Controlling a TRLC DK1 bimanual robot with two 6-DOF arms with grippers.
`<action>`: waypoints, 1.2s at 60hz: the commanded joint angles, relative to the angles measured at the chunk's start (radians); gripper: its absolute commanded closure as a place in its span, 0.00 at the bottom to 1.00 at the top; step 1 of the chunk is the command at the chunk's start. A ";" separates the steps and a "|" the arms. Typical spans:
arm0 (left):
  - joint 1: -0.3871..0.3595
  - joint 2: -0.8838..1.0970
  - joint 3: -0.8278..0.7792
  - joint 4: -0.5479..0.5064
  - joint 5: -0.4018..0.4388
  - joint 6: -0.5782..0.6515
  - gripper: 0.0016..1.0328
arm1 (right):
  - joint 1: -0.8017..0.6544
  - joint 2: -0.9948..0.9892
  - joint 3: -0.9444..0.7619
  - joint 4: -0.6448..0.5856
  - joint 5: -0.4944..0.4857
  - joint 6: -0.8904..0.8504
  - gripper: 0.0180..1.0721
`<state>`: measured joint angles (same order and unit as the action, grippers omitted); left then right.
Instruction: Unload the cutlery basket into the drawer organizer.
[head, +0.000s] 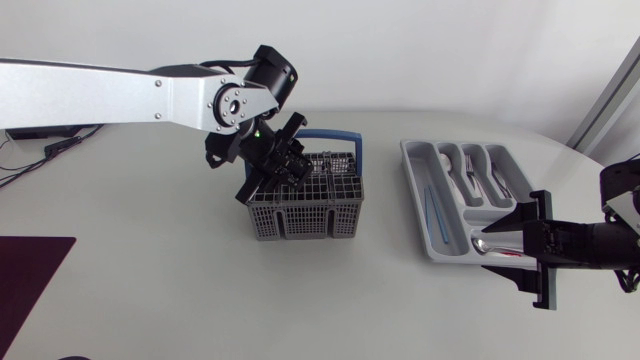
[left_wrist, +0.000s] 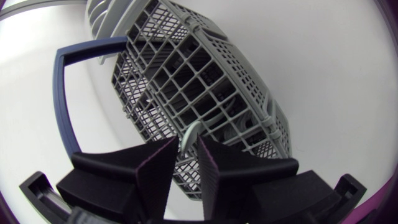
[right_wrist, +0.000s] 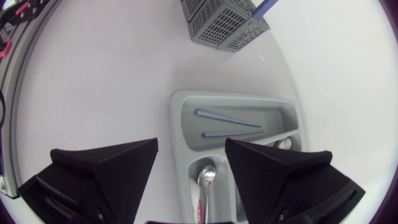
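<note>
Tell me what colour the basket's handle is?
Dark blue handle; the left wrist view shows it best.

the cutlery basket (head: 305, 208) stands on the table (head: 150, 290) near its middle, with the drawer organizer (head: 410, 150) well apart to its right. the left gripper (head: 270, 175) is over the basket's rear left corner. the right gripper (head: 522, 250) hangs spread over the organizer's near right end, above a spoon (head: 490, 243) in the crosswise compartment. two thin sticks (head: 432, 210) lie in the long left compartment.

The cutlery basket (head: 305, 208) is matt grey plastic lattice with a blue plastic handle (head: 330, 133). The drawer organizer (right_wrist: 176, 124) is smooth grey plastic, and its spoon (right_wrist: 206, 177) is shiny metal. The matt black left gripper (left_wrist: 188, 149) is open over a pale, dull plastic utensil (left_wrist: 190, 134).
</note>
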<state>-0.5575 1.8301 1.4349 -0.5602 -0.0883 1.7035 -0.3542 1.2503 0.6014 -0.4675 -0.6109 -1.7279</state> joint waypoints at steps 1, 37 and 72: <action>-0.004 -0.008 -0.034 0.013 -0.010 0.039 0.72 | 0.008 -0.011 -0.028 -0.014 -0.013 0.008 0.25; -0.021 -0.106 -0.102 0.092 -0.016 0.031 0.86 | 0.032 -0.129 -0.066 -0.033 -0.015 0.059 0.23; -0.068 -0.359 -0.254 0.148 -0.088 0.021 0.86 | 0.136 -0.405 -0.115 -0.095 -0.018 0.217 0.20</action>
<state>-0.6128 1.5177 1.2274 -0.4221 -0.1669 1.7058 -0.2413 0.8845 0.5156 -0.5468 -0.6250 -1.5555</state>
